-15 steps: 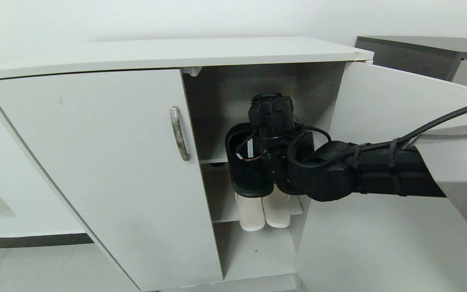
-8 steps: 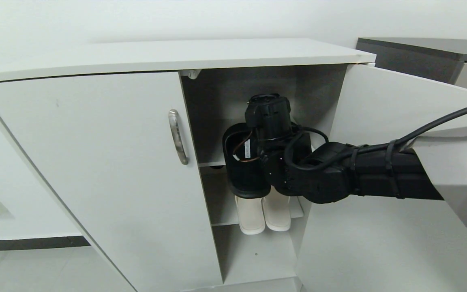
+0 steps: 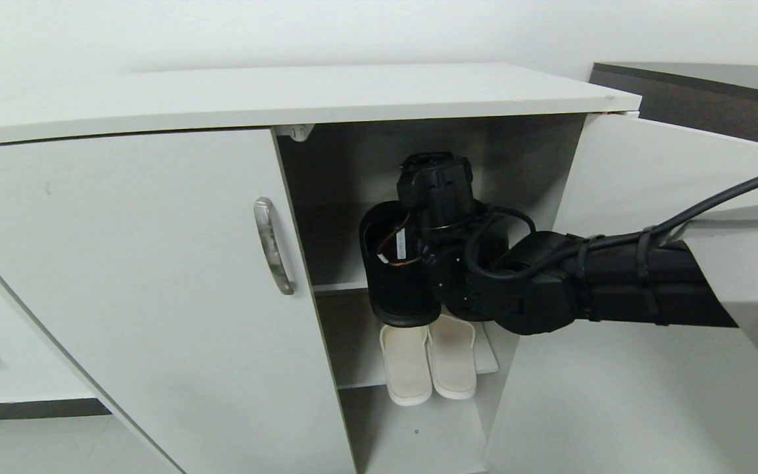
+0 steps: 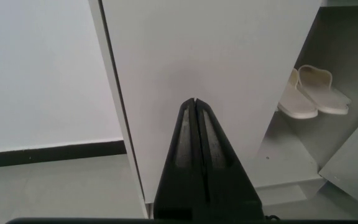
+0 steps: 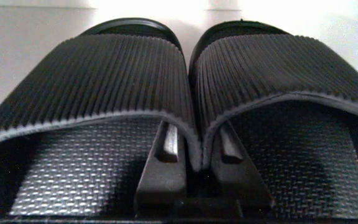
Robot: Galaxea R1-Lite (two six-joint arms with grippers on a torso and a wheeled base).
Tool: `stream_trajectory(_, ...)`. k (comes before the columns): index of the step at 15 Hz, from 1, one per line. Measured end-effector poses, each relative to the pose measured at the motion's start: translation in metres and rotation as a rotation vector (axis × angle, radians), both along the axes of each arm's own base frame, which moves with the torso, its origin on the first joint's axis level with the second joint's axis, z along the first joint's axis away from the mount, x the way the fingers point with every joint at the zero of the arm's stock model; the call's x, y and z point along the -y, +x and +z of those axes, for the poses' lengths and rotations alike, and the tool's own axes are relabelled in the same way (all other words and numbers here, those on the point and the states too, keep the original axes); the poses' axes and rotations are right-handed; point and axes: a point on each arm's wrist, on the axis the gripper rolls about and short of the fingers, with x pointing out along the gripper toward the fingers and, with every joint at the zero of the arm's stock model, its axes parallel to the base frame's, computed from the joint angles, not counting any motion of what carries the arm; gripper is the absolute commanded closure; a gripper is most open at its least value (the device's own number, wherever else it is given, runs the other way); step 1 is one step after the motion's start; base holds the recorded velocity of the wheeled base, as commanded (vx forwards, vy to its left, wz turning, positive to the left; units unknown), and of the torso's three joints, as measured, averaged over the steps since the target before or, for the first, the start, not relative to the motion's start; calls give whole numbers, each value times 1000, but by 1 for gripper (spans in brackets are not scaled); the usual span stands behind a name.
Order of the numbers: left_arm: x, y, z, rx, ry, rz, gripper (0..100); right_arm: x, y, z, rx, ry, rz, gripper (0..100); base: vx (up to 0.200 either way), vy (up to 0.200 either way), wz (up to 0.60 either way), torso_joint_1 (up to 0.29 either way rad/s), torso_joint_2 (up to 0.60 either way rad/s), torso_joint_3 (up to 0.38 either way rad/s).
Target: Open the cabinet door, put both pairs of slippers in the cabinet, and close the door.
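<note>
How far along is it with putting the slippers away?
Done: the cabinet door stands open and the white slippers sit on a shelf inside. In hand: the right hand pinches the black slippers by their straps, inside the cabinet above the white pair. Remaining: release them, withdraw, close the door.

I can read no text anywhere; the small white label (image 3: pixel 401 244) on my right arm (image 3: pixel 616 284) is too small to make out.

In the right half of the white wooden cabinet (image 3: pixel 287 92), the pair of cream rubber slippers (image 3: pixel 428 362) lies side by side on a shelf (image 3: pixel 486 361). The pair of black ribbed slippers (image 3: pixel 395 289) hangs just above them, pinched by the right gripper (image 5: pixel 197 149). The left gripper (image 4: pixel 194 106) hangs before the closed left door (image 3: pixel 122 276).
</note>
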Motion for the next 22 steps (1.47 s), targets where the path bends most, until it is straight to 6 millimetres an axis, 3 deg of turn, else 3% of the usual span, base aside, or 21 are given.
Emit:
stream_trajectory(11, 0, 0, 0, 0, -1, 1, 100, 0, 32, 5, 16, 33, -1, 100, 0, 0, 0, 0, 0, 0)
stream_trajectory(21, 0, 0, 0, 0, -1, 2, 100, -4, 43, -11, 1, 10, -18, 100, 0, 0, 0, 0, 0, 0)
stream_trajectory(22, 0, 0, 0, 0, -1, 1, 100, -4, 43, -12, 0, 10, -19, 0, 0, 0, 0, 0, 0, 0)
